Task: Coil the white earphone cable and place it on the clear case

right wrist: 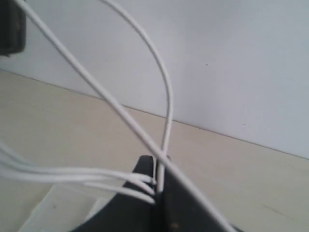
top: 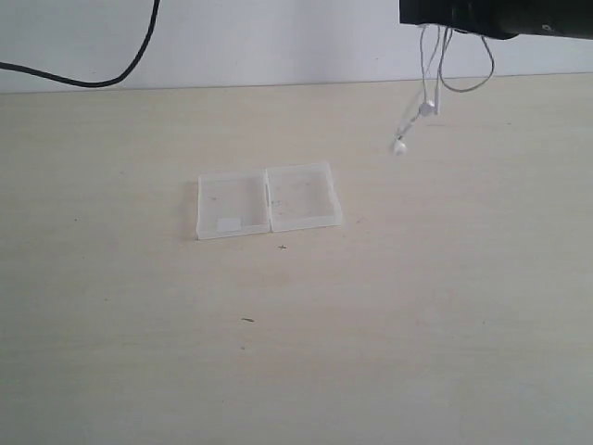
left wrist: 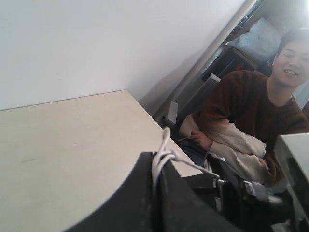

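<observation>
The clear case [top: 268, 201] lies open and flat on the table, its left half bearing a small white label. The white earphone cable [top: 435, 69] hangs in loops from dark gripper parts at the top right edge of the exterior view, with two earbuds [top: 400, 145] dangling above the table. My left gripper [left wrist: 158, 166] is shut on several strands of the white earphone cable [left wrist: 162, 157]. My right gripper [right wrist: 161, 186] is also shut on the white earphone cable [right wrist: 165, 145], with strands fanning out from its jaws.
A thick black cable [top: 111, 74] runs along the back wall at the far left. A person [left wrist: 256, 116] sits beyond the table's edge in the left wrist view. The case's corner [right wrist: 63, 208] shows below the right gripper.
</observation>
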You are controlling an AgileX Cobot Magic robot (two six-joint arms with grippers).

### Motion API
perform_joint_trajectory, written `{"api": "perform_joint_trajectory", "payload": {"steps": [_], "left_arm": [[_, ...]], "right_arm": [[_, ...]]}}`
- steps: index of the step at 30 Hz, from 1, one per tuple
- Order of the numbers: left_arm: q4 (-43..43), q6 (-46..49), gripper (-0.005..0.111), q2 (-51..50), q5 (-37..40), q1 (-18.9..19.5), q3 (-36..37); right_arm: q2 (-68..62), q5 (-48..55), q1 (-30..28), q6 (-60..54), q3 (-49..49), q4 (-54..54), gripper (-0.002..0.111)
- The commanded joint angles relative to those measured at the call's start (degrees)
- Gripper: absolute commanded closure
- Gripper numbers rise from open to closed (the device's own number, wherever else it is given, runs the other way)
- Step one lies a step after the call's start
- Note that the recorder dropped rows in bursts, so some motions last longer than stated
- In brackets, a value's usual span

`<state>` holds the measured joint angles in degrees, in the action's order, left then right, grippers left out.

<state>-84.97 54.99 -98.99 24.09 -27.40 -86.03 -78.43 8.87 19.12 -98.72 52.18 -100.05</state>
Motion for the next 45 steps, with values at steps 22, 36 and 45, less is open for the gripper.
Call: {"api": "perform_joint_trajectory", "payload": {"steps": [22,36,45], "left_arm": [[13.7,-6.0,0.107,-3.6,10.8,2.3,-0.6],[13.7,-7.9,0.107,-3.5,25.2,10.2,-0.6],[13.7,-7.9,0.107,-3.6,27.7,10.2,-0.6]], "right_arm": [[2.4,17.5,-0.1,53.9,0.2,61.5,0.108],[4.4,16.7,-0.1,52.6,0.2,61.5,0.108],[4.4,16.6,-0.1,47.4,0.2,61.3,0.108]]}}
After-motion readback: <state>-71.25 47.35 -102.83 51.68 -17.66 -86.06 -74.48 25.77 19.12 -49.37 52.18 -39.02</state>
